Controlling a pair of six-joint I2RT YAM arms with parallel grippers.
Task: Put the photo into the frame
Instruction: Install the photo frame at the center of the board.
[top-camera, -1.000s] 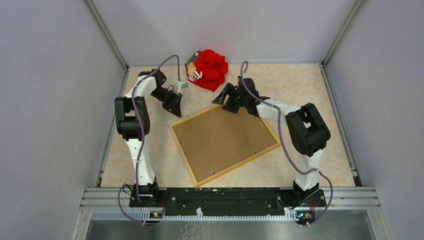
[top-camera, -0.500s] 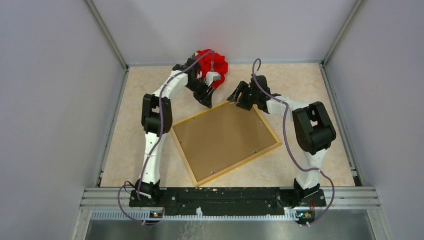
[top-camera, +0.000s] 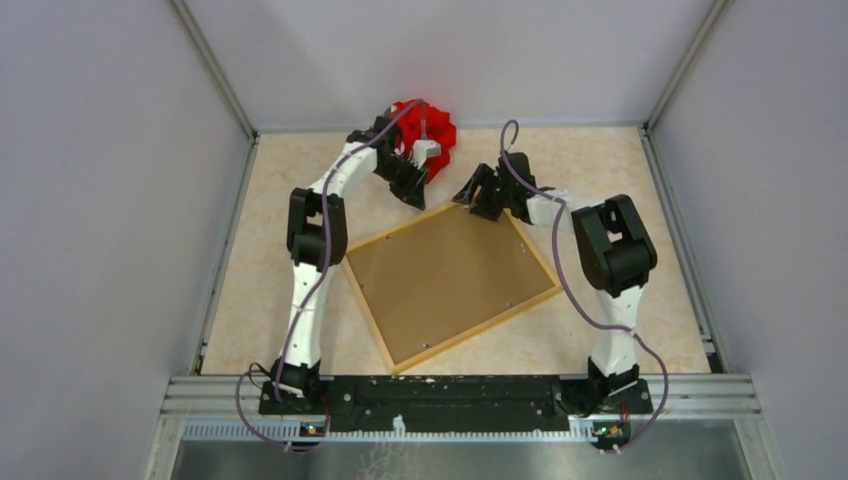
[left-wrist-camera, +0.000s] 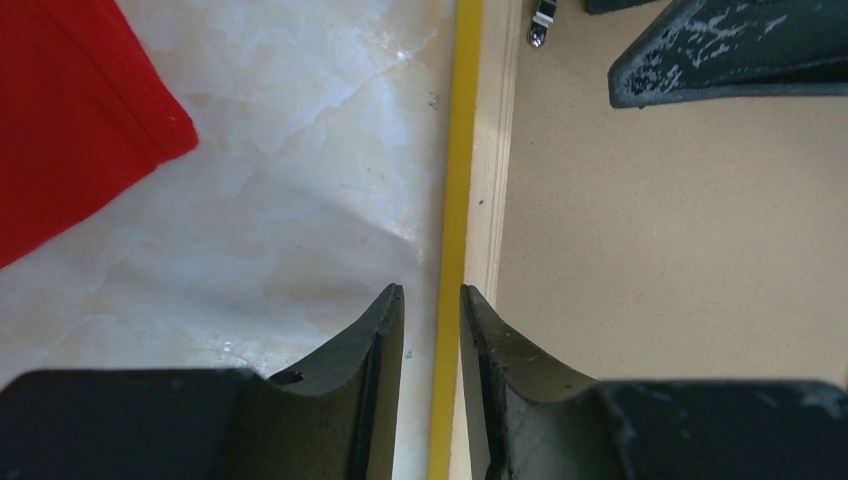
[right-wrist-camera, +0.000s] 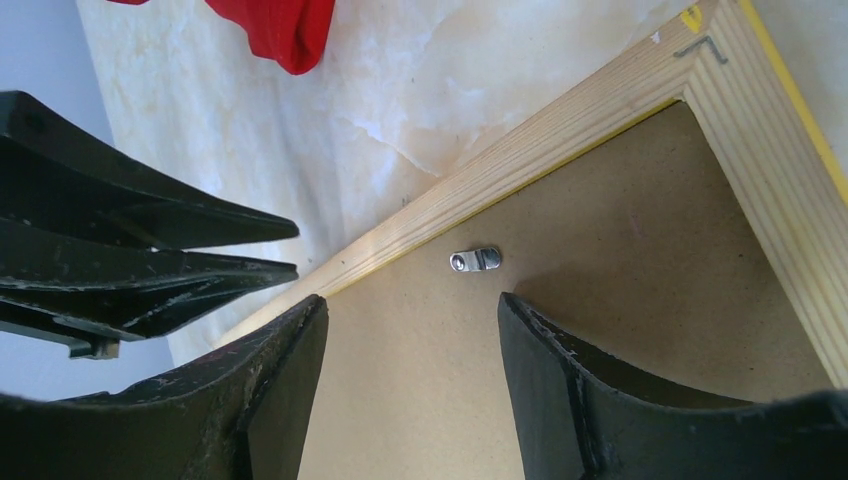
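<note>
**Frame face down, 2 pincers at its upper edge**

The frame (top-camera: 480, 330) lies wood side up, turned at an angle, in the middle of the desk (top-camera: 620, 180), with a brown backing board (top-camera: 450, 280) inside it. The left pincer (left-wrist-camera: 430, 295) is open by a slim gap, the frame's yellow rim showing between its fingers. The right pincer (right-wrist-camera: 410, 305) is spread wide over the board, with a metal clip (right-wrist-camera: 475, 259) just ahead. A red cloth (top-camera: 432, 125) lies at upper centre.

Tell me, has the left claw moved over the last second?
Yes. The left claw swung right, from near the frame's left corner to its far edge, just in front of the red cloth.
</note>
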